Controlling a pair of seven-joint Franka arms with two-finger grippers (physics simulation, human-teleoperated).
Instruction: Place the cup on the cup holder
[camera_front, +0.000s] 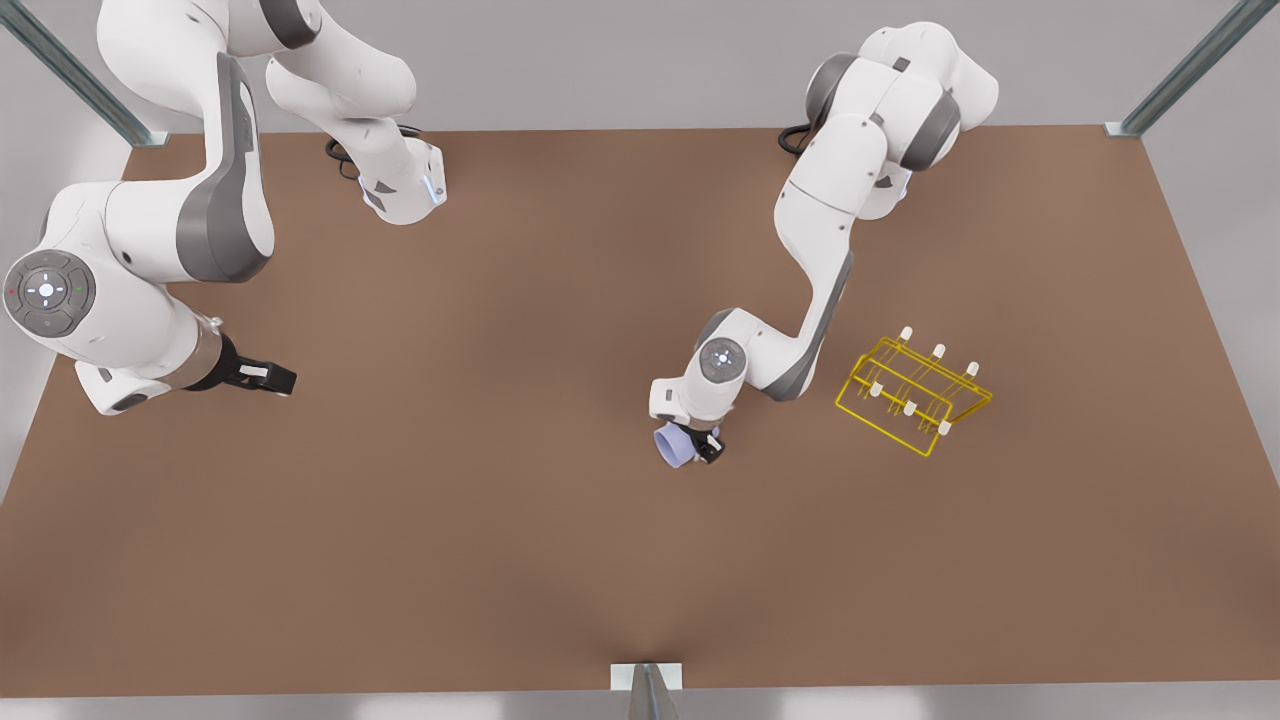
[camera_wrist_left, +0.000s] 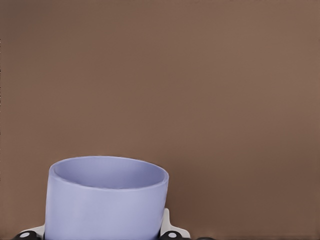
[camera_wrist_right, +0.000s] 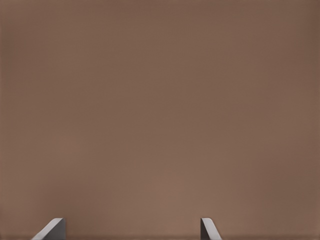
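Note:
The lavender-blue cup (camera_front: 675, 447) sits in my left gripper (camera_front: 700, 445), near the middle of the brown table in the front view. In the left wrist view the cup (camera_wrist_left: 105, 200) is close up, its open mouth facing up and tipped toward the camera, with the fingers (camera_wrist_left: 171, 231) pressed on either side; the gripper is shut on it. The yellow wire cup holder (camera_front: 912, 393) with white-tipped prongs stands on the table toward the front view's right of the cup, well apart from it. My right gripper (camera_front: 283, 379) waits open at the front view's left, its fingertips (camera_wrist_right: 52, 229) spread over bare table.
The brown table (camera_front: 500, 560) stretches wide around both arms. Metal frame posts (camera_front: 1190, 70) stand at the back corners and a bracket (camera_front: 646, 678) at the front edge. The left arm's elbow rises between the cup and the back edge.

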